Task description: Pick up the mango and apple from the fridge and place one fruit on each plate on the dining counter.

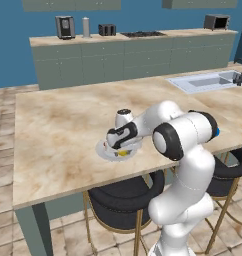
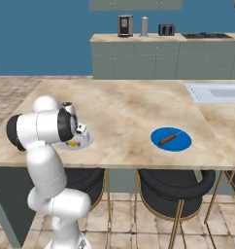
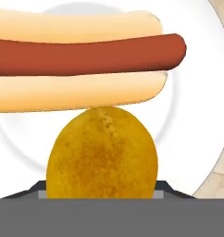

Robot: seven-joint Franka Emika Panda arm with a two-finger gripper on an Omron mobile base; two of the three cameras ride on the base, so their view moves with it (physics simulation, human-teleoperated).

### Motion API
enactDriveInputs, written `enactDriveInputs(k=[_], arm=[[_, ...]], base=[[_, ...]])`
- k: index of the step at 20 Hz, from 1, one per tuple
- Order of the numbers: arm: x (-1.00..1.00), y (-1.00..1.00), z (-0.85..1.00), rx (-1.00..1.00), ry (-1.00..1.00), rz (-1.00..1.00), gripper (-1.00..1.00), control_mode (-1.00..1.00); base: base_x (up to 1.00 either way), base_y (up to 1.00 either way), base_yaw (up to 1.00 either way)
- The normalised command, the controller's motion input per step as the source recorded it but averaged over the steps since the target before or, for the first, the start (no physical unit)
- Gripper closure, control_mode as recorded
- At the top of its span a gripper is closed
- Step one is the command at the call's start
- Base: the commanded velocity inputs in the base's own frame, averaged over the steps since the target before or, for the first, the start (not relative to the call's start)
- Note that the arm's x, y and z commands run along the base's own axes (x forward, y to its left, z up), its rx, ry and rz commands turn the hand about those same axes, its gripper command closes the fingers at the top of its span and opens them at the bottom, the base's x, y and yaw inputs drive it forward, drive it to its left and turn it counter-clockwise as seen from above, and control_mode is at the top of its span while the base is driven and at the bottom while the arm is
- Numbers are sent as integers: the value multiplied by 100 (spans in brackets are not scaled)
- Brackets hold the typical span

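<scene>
My gripper (image 1: 118, 146) is shut on the yellow-orange mango (image 3: 102, 152), which sits low over the whitish plate (image 3: 192, 115) near the front edge of the dining counter (image 1: 58, 130). From the right base view the mango (image 2: 72, 144) shows as a small yellow spot on that plate (image 2: 86, 141), under my gripper (image 2: 75, 138). A hot dog in a bun (image 3: 81, 60) lies on the same plate just beyond the mango. The blue plate (image 2: 182, 143) lies further right along the counter with a thin brown-red stick (image 2: 169, 139) on it. The apple and the fridge are out of view.
Black round stools (image 1: 120, 200) stand under the counter's front edge below my arm. A sink (image 1: 208, 82) is set into the counter's far right. Beyond it runs the green-cabinet counter (image 1: 128, 55) with appliances.
</scene>
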Motion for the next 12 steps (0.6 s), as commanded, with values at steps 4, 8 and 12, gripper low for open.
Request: enactDriveInputs(k=[4,8,12], arm=[[0,5,-16,0,1,0,100,-100],[2,1,0,0,0,0,-100,-100],[3,0,0,0,1,0,-100,-100]], base=[[0,0,0],[0,0,0],[0,0,0]])
